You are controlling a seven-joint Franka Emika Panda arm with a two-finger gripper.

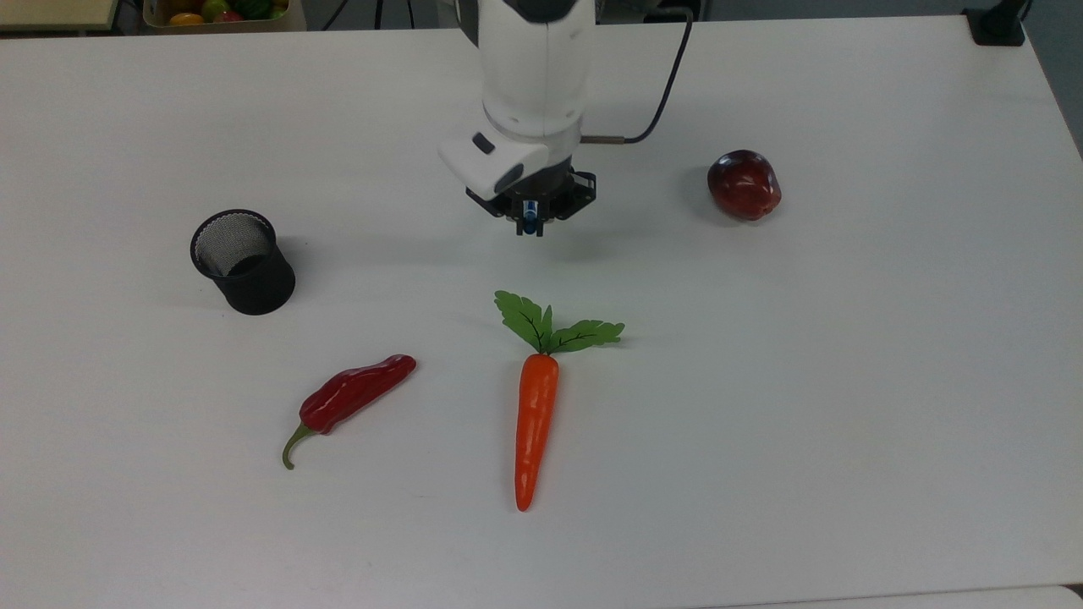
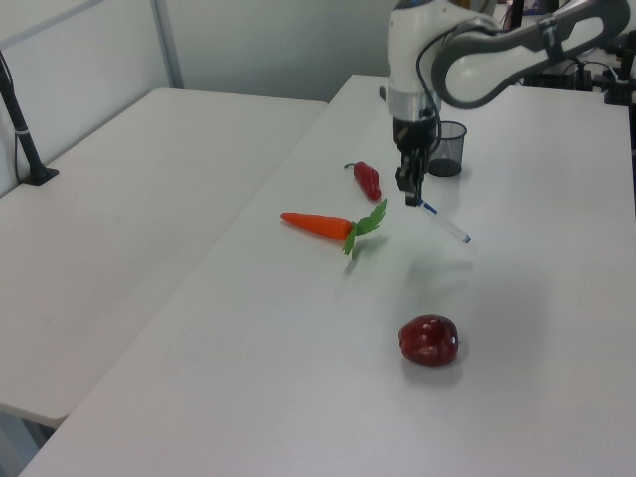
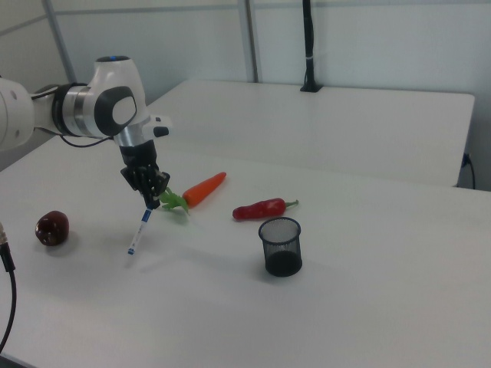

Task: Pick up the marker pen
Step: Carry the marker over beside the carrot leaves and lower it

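Marker pen (image 2: 441, 221): pinched at its upper end by the pincer (image 2: 410, 195), hanging tilted above the surface (image 1: 846, 381), its lower tip apparently clear of it. Position: between the mesh cup (image 1: 243, 262) and the apple (image 1: 744, 184), above the carrot (image 1: 536, 423) leaves in the top view. Chilli (image 1: 351, 397) untouched. Status: taking judged essentially done; the cup stands empty, and only carrying or setting down could remain.

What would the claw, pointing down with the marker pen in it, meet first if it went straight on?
Probably bare table: the marker pen in the claw would touch it first, between apple and carrot.
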